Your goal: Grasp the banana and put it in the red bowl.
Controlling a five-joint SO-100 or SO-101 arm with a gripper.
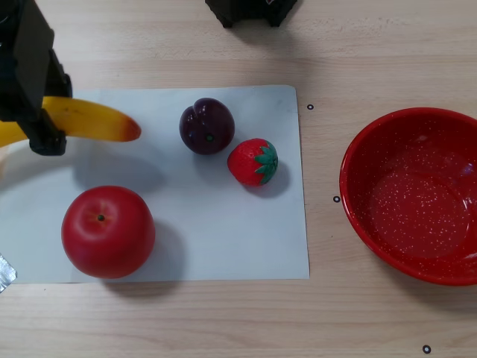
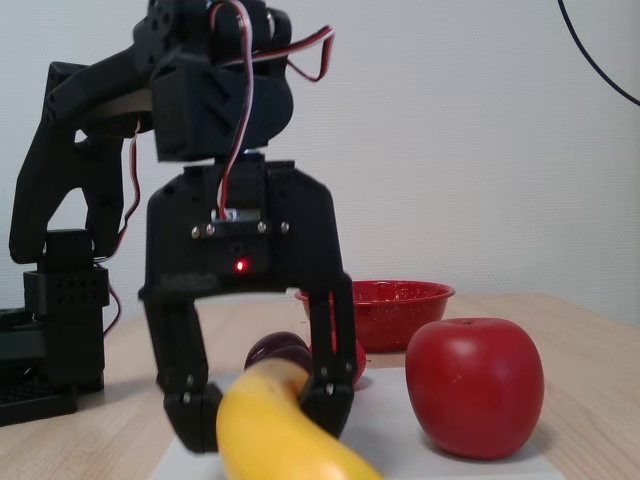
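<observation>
The yellow banana (image 2: 275, 432) hangs a little above the white paper, tilted, with my gripper (image 2: 262, 412) shut on its middle. In the other view the banana (image 1: 97, 123) sticks out to the right of the black gripper (image 1: 43, 119) at the left edge. Its orange-red tip points toward the plum, and its shadow falls on the sheet below. The red bowl (image 1: 373, 224) stands empty on the wood at the far right, well apart from the gripper. In the fixed view the red bowl (image 2: 390, 300) sits behind the fingers (image 2: 330, 400).
On the white paper (image 1: 223, 231) lie a red apple (image 1: 108, 231), a dark plum (image 1: 206, 127) and a strawberry (image 1: 252, 162). The apple (image 2: 475, 385) is close to the right of the gripper. A black block (image 1: 250, 9) stands at the top edge.
</observation>
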